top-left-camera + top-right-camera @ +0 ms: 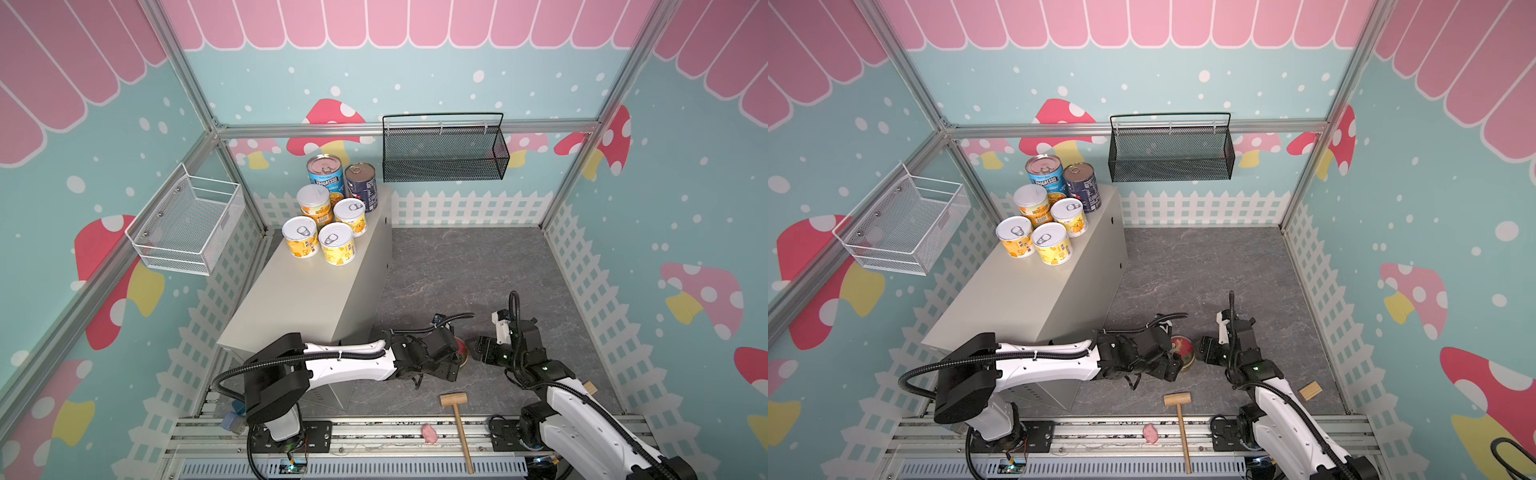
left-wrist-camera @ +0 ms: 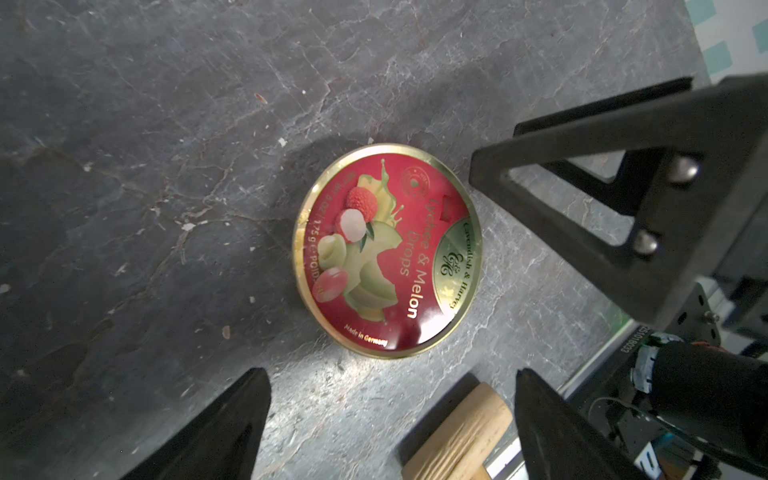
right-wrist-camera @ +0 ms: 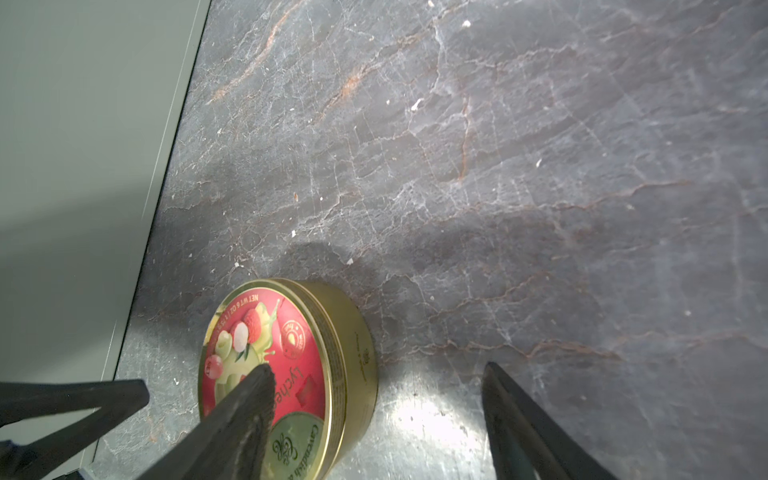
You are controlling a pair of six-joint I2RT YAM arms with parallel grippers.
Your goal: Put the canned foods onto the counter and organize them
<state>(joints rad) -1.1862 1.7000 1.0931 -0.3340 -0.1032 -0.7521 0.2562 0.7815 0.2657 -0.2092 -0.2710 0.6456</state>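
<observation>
- Cans (image 1: 328,212), six in yellow, light blue and navy, crowd the far end of the long beige-grey metal counter (image 1: 307,299) in both top views; the flat gold tin with a red lid (image 1: 1183,348) lies on the grey stone-patterned floor (image 1: 1204,270) between left gripper (image 1: 1176,369) and right gripper (image 1: 1200,348).
- Left wrist view: left gripper's jaws gape wide and empty, tin ahead untouched.
- Right wrist view: right gripper is open, holding nothing; one finger (image 3: 253,395) overlaps the lid, contact unclear. Centring the jaws across the tin's shallow wall before closing would likely stop it slipping.
</observation>
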